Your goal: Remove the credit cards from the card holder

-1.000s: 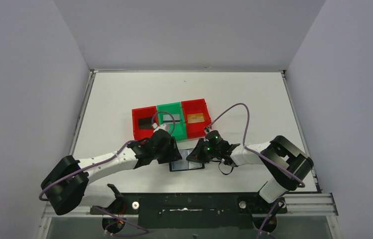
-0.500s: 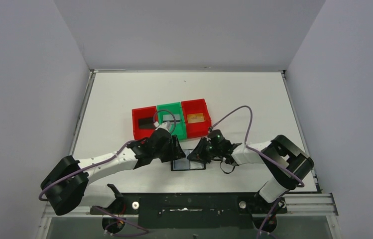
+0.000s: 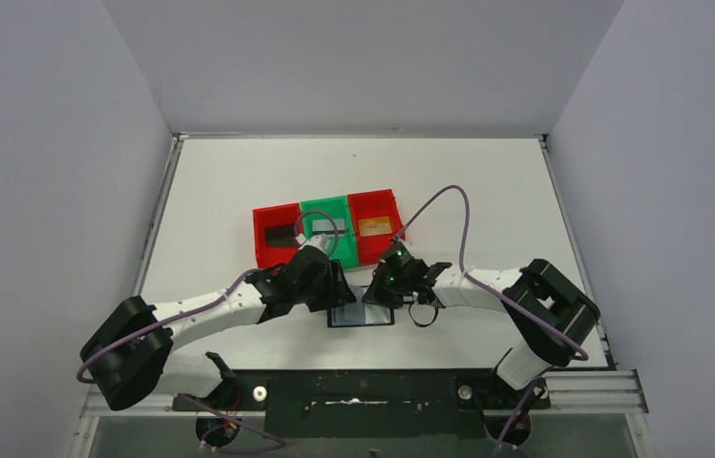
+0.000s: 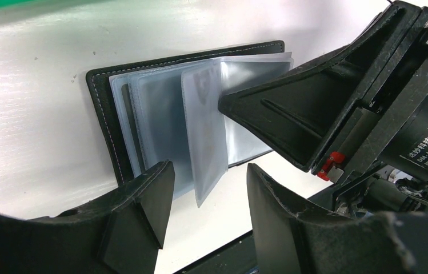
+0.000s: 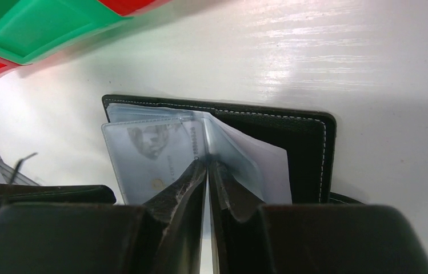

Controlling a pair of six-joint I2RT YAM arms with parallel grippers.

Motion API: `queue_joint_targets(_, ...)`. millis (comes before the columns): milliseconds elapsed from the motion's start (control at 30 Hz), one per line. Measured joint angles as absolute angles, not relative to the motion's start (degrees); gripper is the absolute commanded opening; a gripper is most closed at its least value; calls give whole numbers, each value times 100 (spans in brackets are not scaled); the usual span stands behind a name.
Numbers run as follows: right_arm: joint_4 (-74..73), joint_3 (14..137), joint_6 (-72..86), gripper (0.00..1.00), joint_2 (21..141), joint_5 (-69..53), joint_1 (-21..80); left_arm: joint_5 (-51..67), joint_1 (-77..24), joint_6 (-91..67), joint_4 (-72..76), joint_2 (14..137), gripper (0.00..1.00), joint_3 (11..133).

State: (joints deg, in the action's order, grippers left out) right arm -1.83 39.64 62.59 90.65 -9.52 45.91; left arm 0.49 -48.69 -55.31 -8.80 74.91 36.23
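Observation:
The card holder [image 3: 361, 316] lies open on the table between my two grippers, black cover down, with its grey-blue plastic sleeves fanned up. My right gripper [image 3: 375, 292] is shut on one upright sleeve [image 5: 207, 165], at the middle of the card holder [image 5: 308, 154]. A card with a portrait on it [image 5: 148, 154] shows inside the sleeve left of the fingers. My left gripper [image 3: 336, 292] is open at the card holder's left end. In the left wrist view a loose sleeve [image 4: 206, 137] hangs just ahead of the left gripper [image 4: 208, 171], which touches nothing.
Three joined bins stand just behind the card holder: a red bin [image 3: 267, 250] with a dark card, a green bin [image 3: 339, 248], and a red bin [image 3: 375, 205] with an orange card. A purple cable loops over the green bin. The table's near edge is close.
My right gripper has shifted a little left and farther over the card holder. The left arm and the card holder have hardly moved.

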Motion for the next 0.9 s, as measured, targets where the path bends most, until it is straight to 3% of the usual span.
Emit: queue_joint_targets(900,-447,4191,6217,10,9198,-967,4615,30,-4897,-5710,-639,7738,50,3592)
